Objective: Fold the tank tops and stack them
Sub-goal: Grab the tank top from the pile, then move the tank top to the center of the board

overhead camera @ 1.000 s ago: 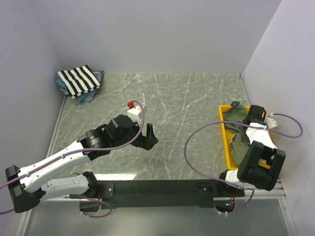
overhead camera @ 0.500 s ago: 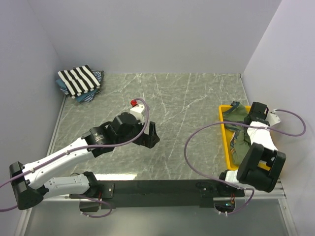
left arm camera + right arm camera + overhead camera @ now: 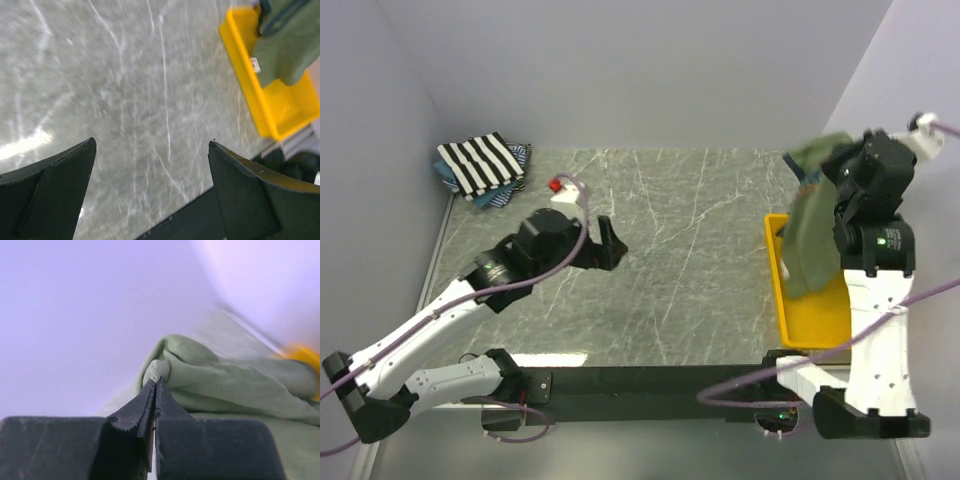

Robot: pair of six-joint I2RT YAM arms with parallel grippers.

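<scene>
Tabletop (image 3: 700, 260) of grey marble fills most of what we see, with the yellow tray (image 3: 815, 320) at its right edge. Over that tray hangs the olive green tank top (image 3: 810, 235) — soft, bunched, navy-trimmed — one fold pinched tight in the right gripper (image 3: 155, 385). The black-and-white striped tank top (image 3: 480, 162) lies folded in the far left corner on blue patterned cloth (image 3: 515, 185). The left gripper (image 3: 151, 144) hovers over bare table, jaws wide apart.
</scene>
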